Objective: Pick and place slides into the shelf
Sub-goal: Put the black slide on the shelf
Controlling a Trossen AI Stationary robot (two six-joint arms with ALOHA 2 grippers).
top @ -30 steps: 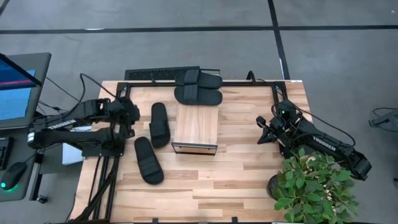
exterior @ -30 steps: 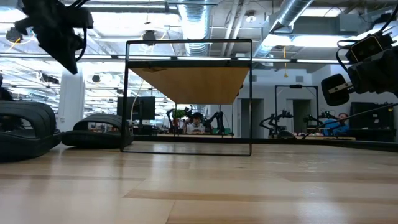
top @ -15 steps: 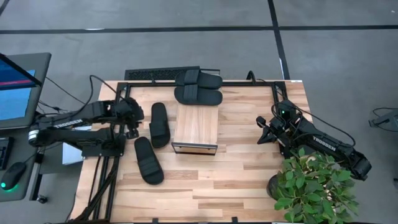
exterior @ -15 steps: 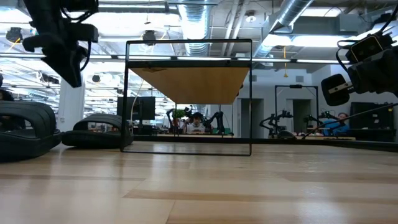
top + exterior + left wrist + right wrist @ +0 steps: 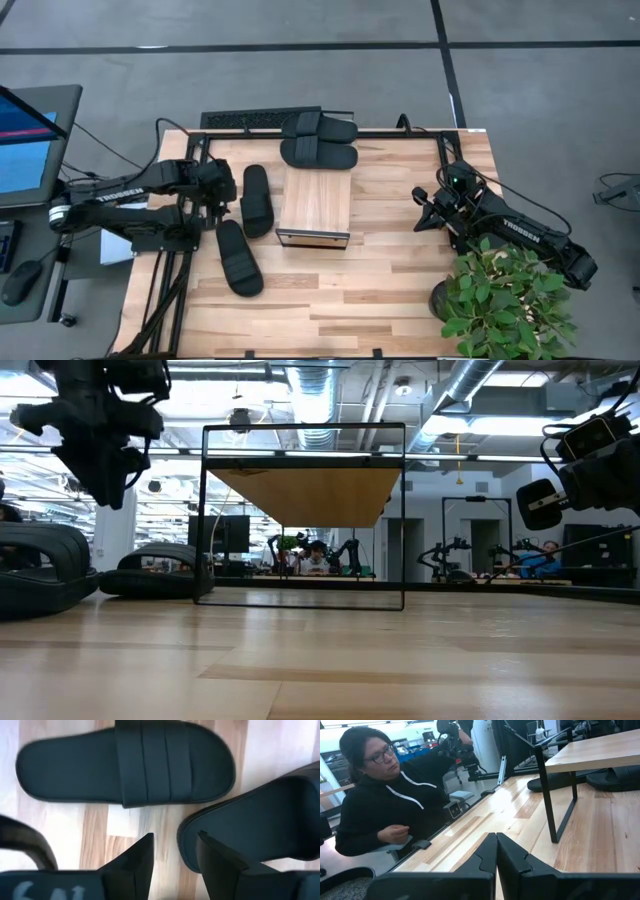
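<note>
Your left end effector [image 5: 172, 852], fingers parted and empty, hovers over two slides [image 5: 130, 765]; straddle the nearer rim squarely.

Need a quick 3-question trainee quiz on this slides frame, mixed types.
1. True or false: the right claw is shut.
2. How many slides lie on the table left of the shelf? A) one B) two C) four
3. Fill in: the left claw hovers above the table, its fingers ____.

Key: 1 true. 2 B: one slide beside the shelf, another slide nearer the front. 3 apart.
</note>
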